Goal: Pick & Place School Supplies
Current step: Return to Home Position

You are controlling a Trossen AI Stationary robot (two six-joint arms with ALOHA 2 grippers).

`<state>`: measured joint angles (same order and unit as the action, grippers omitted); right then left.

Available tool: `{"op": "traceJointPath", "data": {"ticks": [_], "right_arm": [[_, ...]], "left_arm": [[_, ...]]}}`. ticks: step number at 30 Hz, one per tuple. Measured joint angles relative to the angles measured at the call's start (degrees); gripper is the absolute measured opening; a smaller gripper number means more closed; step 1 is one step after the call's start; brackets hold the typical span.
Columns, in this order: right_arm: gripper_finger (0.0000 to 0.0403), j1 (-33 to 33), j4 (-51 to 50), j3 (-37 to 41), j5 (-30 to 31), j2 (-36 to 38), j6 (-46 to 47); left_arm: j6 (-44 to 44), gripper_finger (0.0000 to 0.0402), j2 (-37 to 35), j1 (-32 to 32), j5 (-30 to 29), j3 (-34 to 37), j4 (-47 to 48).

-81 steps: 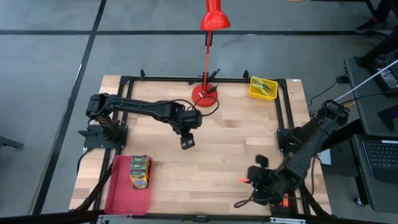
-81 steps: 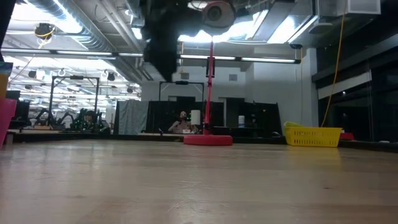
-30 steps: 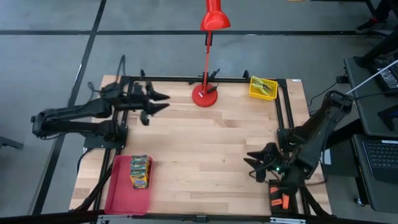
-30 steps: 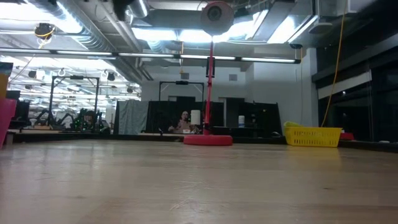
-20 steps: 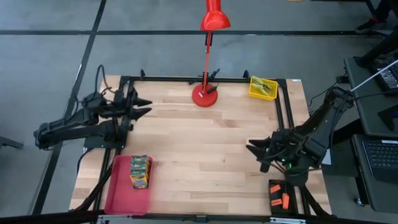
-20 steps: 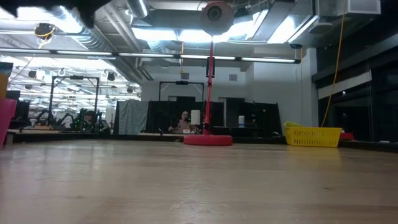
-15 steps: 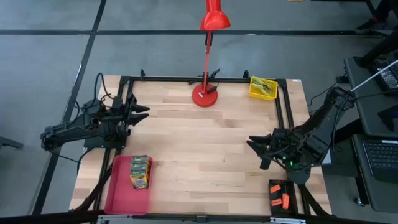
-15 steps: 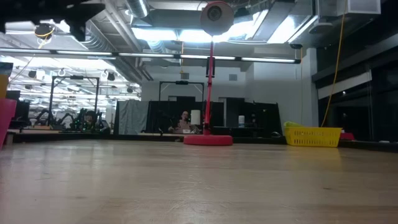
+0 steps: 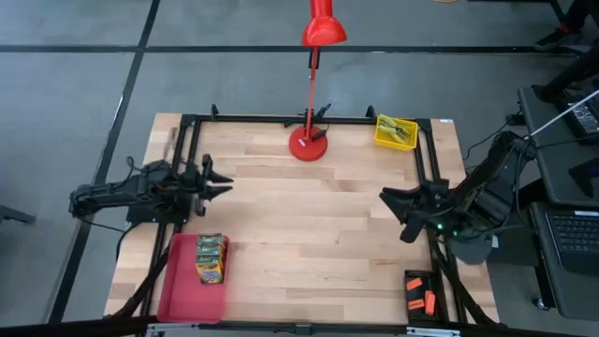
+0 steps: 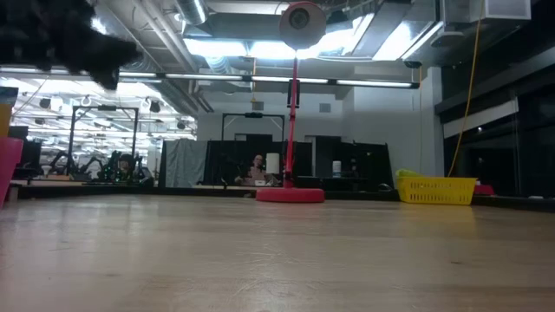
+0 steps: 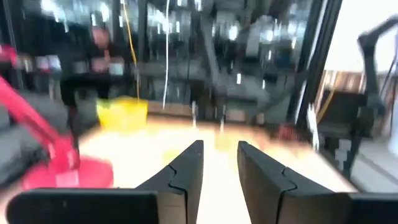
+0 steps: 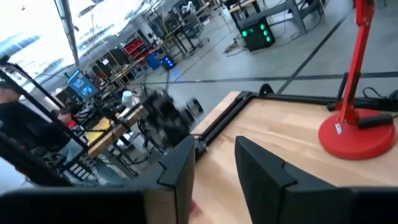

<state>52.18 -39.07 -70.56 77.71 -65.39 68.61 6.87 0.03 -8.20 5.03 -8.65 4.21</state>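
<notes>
High view – left gripper (image 9: 217, 178): table's 9 o'clock edge, fingers spread, nothing held.
High view – right gripper (image 9: 395, 213): 3 o'clock edge, fingers spread, nothing held.
High view – crayon boxes (image 9: 211, 257): on tray (image 9: 178, 290), 7 o'clock corner.
High view – tools (image 9: 398, 129): inside yellow bin (image 9: 382, 139), 1 o'clock corner.
High view – orange pieces (image 9: 427, 301): in black bin (image 9: 412, 281), 5 o'clock corner.
High view – lamp (image 9: 309, 143): base at 12 o'clock.
Low view – lamp: base at far middle; yellow bin (image 10: 436, 189) toward 2 o'clock, contents hidden.
Low view – left arm (image 10: 61, 39): dark blur overhead, 10 o'clock.
Left wrist view – fingers (image 11: 186, 171): parted, bare; yellow bin and lamp blurred beyond.
Right wrist view – fingers (image 12: 180, 171): parted, bare; lamp base ahead, left arm blurred across the table.
</notes>
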Motion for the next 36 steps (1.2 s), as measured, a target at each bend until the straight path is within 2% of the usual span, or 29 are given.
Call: {"op": "traceJointPath", "data": {"ticks": [2, 5, 12, 16, 20, 24, 27, 31, 36], "right_arm": [[0.0118, -0.3, 0.1, -1.4, 0.1, 0.0, -0.9], [0.0116, -0.9, 1.0, -3.4, 0.1, -0.3, -2.5], [0.0116, -1.6, 1.0, -6.9, -0.1, -1.8, -6.6], [0.0116, -1.6, 0.9, -6.9, -1.2, -2.1, -6.5], [0.0116, -2.1, 0.6, -6.9, -5.1, -2.2, -7.5], [0.0116, -5.7, -0.8, -6.9, -16.5, -2.7, -8.9], [0.0116, -9.9, -0.8, -6.9, -27.5, -4.9, -15.1], [0.0116, -15.1, 0.8, -6.9, -40.7, -9.1, -27.7], [0.0116, -20.4, 10.2, -6.9, -59.0, -16.3, -51.1]], "left_arm": [[0.5, 0.0091, 0.0, 1.0, 0.1, 3.0, -0.7], [1.3, 0.0090, 0.0, 2.5, -0.3, 7.7, -9.2], [-2.1, 0.0089, 0.5, 4.3, -4.8, 8.1, -5.3], [2.7, 0.0089, 2.5, 4.5, -6.9, 8.1, -5.2], [5.3, 0.0088, 3.1, 4.5, -6.9, 8.1, -5.2], [5.9, 0.0088, 3.1, 4.5, -7.0, 8.1, -5.3], [5.9, 0.0088, 3.1, 4.5, -7.0, 8.1, -5.3], [5.9, 0.0088, 3.1, 4.5, -7.0, 8.1, -5.3], [5.9, 0.0088, 3.1, 4.5, -7.0, 8.1, -5.3]]}}
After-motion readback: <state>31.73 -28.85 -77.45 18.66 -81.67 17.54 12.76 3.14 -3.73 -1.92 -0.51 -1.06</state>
